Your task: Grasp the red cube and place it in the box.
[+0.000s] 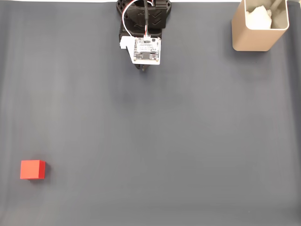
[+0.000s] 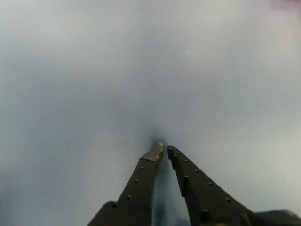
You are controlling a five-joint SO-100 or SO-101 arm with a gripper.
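The small bright red cube (image 1: 32, 169) sits at eight o'clock; the tall beige box (image 1: 257, 26), top cut off, at one o'clock. In the wrist view the black jaws are nearly together, empty.

place: probably lab bench | evidence: grey mat (image 1: 188, 141), bare circuit board (image 1: 146, 51) on arm

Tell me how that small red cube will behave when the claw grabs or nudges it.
The small bright red cube looks rigid with flat faces, so it will probably slide on the dark grey mat rather than roll. It sits squat, so tipping seems unlikely. Its plain, smooth-looking faces might slip if the claw pinches off-centre.
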